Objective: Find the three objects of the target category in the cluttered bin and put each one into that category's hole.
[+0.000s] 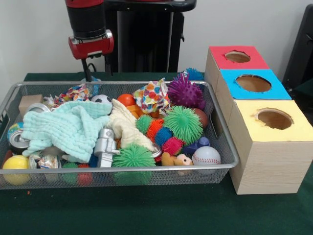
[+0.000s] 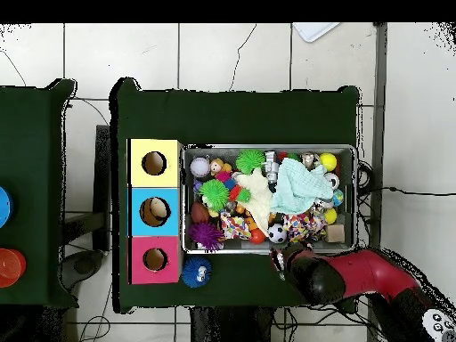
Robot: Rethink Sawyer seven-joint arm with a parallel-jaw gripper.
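From my station I see the arm (image 1: 90,29) hanging over the far rim of the wire bin (image 1: 230,147), its gripper (image 1: 95,73) just above the clutter near a soccer ball (image 1: 101,99); the two thin fingers stand fully open and hold nothing. The bin is crammed: a mint cloth (image 1: 68,127) on one side, a cream cloth (image 1: 124,127) in the middle, spiky balls in green (image 1: 183,124) and purple (image 1: 185,92), a baseball (image 1: 206,155), a yellow ball (image 1: 16,163) and a silver toy figure (image 1: 105,146). Beside the bin stands the box row with red (image 1: 237,56), blue (image 1: 253,83) and yellow (image 1: 274,118) holes. In the overhead view a blue spiky ball (image 2: 196,272) lies on the table outside the bin, next to the red-topped box.
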